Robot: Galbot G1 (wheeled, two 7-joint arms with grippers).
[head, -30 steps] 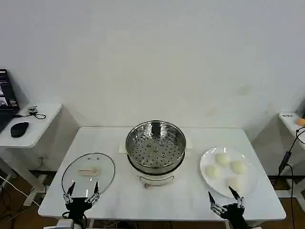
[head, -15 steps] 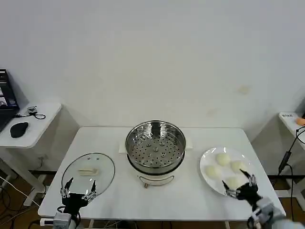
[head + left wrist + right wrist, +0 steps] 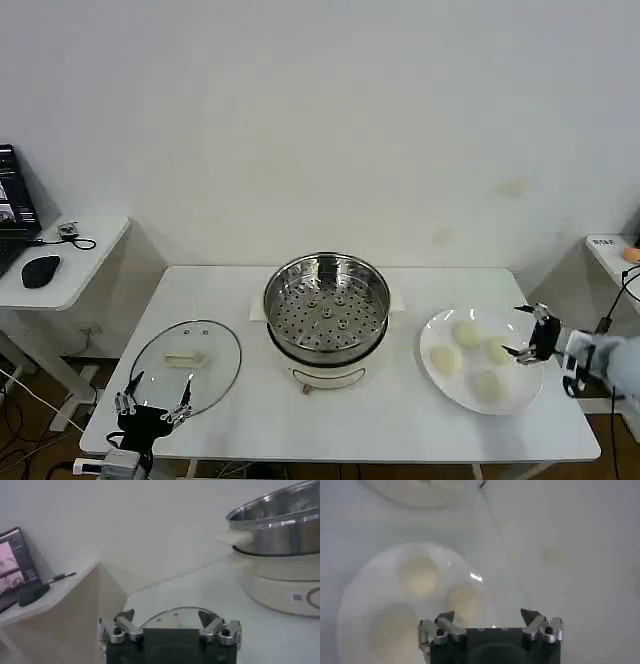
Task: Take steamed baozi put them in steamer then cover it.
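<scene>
Four steamed baozi (image 3: 467, 334) are seen on a white plate (image 3: 519, 395) at the lower right of the head view, all still on the plate and none yet in the steamer (image 3: 326, 305), which stands at the centre of the white table (image 3: 340, 420) with its perforated floor bare. The right gripper (image 3: 529, 336) is held at the plate's right-hand rim, just beside the nearest bun, with its fingers spread apart and nothing between them; in the right wrist view the same spread jaws (image 3: 490, 622) are seen above the plate with buns below, which is judged to be an approach for a first pick. The cover (image 3: 186, 365) lies flat at the lower left of the table, well apart from the steamer, presumably set aside so the basket is left free for loading. The left gripper (image 3: 151, 404) is parked at the table's front left edge, just before the cover's rim, fingers apart and empty. Bare tabletop is seen between plate and steamer, so a direct carry leftward is judged possible; the plate sits near the table's right edge, leaving little margin there.
</scene>
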